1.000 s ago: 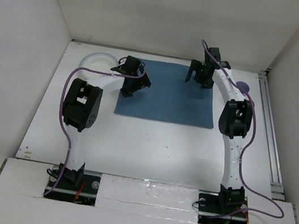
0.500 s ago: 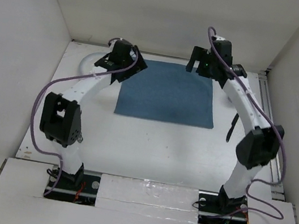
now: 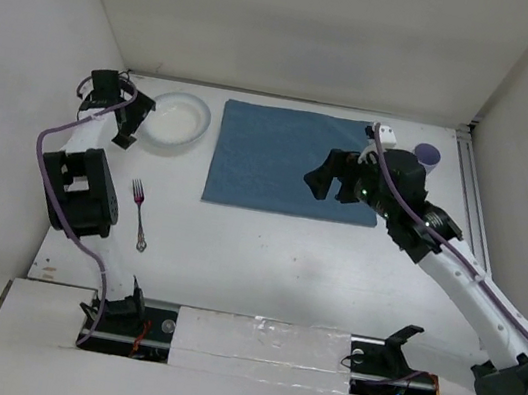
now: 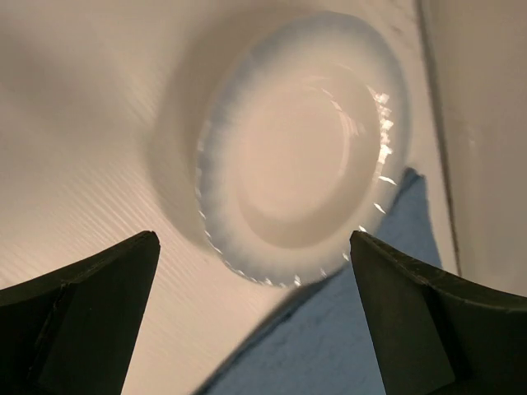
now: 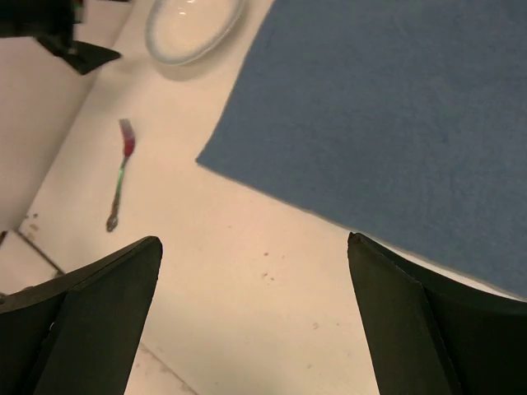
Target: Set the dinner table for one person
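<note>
The white plate (image 3: 177, 122) lies on the desk (image 3: 284, 262) just right of the left claw (image 3: 127, 119) — fingers apart, empty — and well away from the right claw (image 3: 323, 175), likewise apart, over the placemat (image 3: 280, 165).

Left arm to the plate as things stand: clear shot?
Likely yes. The left tool hangs open just beside the plate. The left wrist view frames the plate squarely, and nothing lies between the two.

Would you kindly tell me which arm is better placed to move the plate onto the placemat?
Left, probably. The left gripper, open, hovers beside the plate, which shows between its fingers in the wrist view. The right gripper hangs over the placemat's right side, away from the plate.
</note>
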